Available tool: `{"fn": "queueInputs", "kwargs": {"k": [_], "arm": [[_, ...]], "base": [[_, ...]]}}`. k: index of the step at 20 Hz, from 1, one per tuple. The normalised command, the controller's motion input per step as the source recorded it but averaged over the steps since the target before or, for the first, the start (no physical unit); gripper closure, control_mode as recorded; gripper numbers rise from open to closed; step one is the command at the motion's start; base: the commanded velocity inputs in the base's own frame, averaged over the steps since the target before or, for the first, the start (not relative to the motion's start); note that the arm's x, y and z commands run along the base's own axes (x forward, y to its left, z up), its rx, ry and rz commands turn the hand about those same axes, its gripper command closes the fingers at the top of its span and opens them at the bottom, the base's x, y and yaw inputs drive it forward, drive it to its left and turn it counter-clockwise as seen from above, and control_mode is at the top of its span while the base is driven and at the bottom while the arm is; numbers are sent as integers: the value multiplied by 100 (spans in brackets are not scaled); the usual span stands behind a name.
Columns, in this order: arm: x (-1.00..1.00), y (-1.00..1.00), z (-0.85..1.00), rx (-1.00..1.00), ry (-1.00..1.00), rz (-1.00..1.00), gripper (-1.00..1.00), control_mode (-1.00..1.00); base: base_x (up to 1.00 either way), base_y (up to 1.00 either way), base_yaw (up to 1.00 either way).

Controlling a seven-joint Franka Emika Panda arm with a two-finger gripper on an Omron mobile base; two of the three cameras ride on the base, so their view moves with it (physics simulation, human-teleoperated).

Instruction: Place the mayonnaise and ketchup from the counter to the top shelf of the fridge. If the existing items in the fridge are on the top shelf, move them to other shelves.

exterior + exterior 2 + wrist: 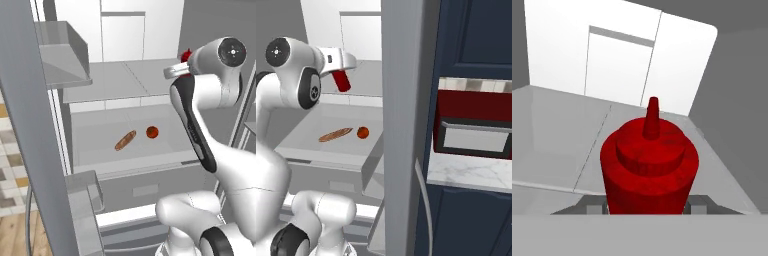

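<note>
Gripper (647,205) clamped on ketchup bottle (649,167), above top shelf (557,135) of open fridge (125,45), sausage (125,140) and red fruit (152,132) on lower shelf

Ketchup bottles: one red bottle (649,170) is counted.
Round red-orange fruits: one (152,132) is counted.
Brown elongated loaves: one (125,140) is counted.
Fridges: one fridge (125,35) is seen.
Glassy shelves: two are made out, the top shelf (115,80) and a lower shelf (100,150).
Worktops: one marbled worktop (471,172) is seen.
</note>
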Motion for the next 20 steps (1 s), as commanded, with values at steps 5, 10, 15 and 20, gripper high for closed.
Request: {"fn": "queueInputs", "kwargs": {"k": [5, 10, 15, 20], "arm": [[71, 0, -23, 3, 10, 0, 100, -100], [63, -8, -23, 3, 5, 0, 100, -100], [49, -13, -26, 5, 0, 0, 100, -100], [35, -15, -33, 9, 0, 0, 100, -100]], "base": [[0, 0, 0], [0, 0, 0], [0, 0, 0], [0, 0, 0]]}}
